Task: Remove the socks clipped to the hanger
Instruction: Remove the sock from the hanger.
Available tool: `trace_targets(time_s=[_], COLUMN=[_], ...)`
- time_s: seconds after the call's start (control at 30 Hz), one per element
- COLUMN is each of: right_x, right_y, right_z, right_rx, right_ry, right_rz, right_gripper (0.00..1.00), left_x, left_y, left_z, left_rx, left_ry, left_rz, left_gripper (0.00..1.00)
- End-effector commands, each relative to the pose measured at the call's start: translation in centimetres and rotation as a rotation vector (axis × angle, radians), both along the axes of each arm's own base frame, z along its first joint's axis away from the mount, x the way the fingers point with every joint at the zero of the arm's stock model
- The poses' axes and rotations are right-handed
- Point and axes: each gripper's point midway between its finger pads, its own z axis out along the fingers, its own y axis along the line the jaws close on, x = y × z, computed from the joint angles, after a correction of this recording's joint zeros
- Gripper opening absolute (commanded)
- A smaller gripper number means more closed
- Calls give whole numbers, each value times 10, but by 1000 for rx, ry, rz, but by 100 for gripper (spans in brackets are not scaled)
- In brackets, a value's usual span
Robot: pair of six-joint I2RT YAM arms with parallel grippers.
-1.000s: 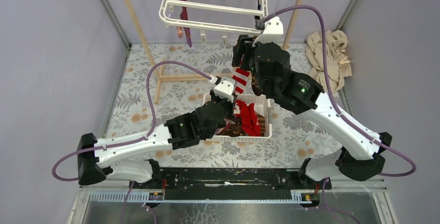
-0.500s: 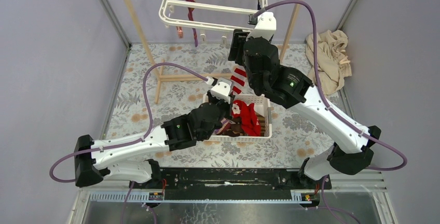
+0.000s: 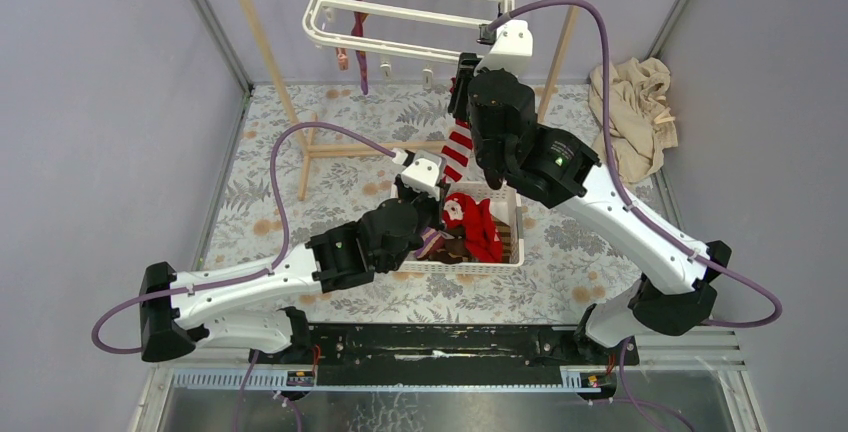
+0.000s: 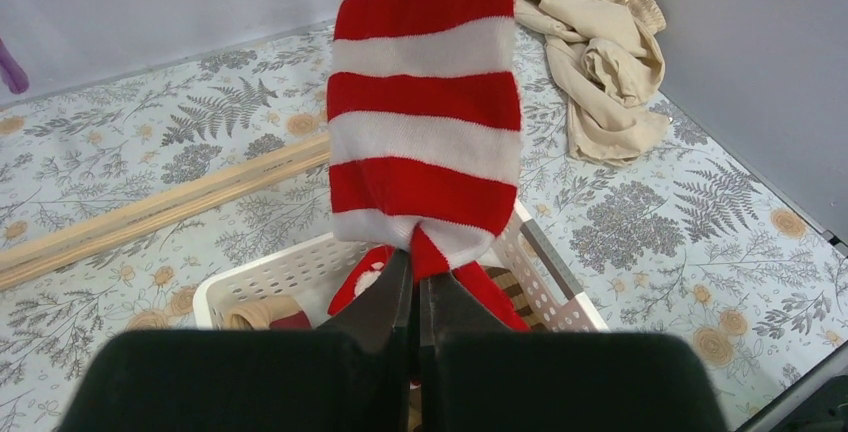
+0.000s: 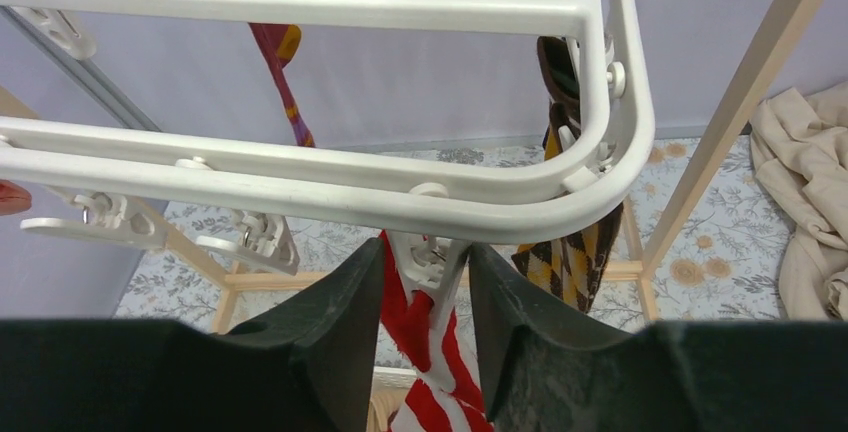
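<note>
Now: striped sock (image 4: 425, 102) caught at both ends

Left pincer (image 4: 415, 274) is clamped together on the sock's lower tip, above the basket (image 4: 250, 277); the sock's top hangs from a clip (image 5: 418, 244) on the hanger (image 5: 300, 197); right pincer (image 5: 425, 260) stands with jaws apart either side of that clip; whether they press it, I cannot tell.

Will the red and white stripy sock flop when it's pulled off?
Probably flop: the red-and-white striped knit sock hangs limp and bunches where the left gripper pinches it. Likely light too, one small white clip holds it.
</note>
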Motion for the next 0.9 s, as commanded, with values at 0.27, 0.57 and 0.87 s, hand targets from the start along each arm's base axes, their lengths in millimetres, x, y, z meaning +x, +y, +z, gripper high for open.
trace_targets(time_s=[0.27,0.57,0.87], right_x=[-1,-1,-18], right_y=[-2,-5,-9], right_z=[25,22,30], right_rx=[87,116,187], right_ry=[-62,-46,-38], right_rz=[-12,14,98], right_gripper=[16,30,58], left_x=[0,1,4], left_y=[6,5,4], left_z=[10,8,10], left_rx=[-44,-41,-30], left_ry=[-18,-16,-28], left_rz=[27,36,45], left_gripper=[0,0,0])
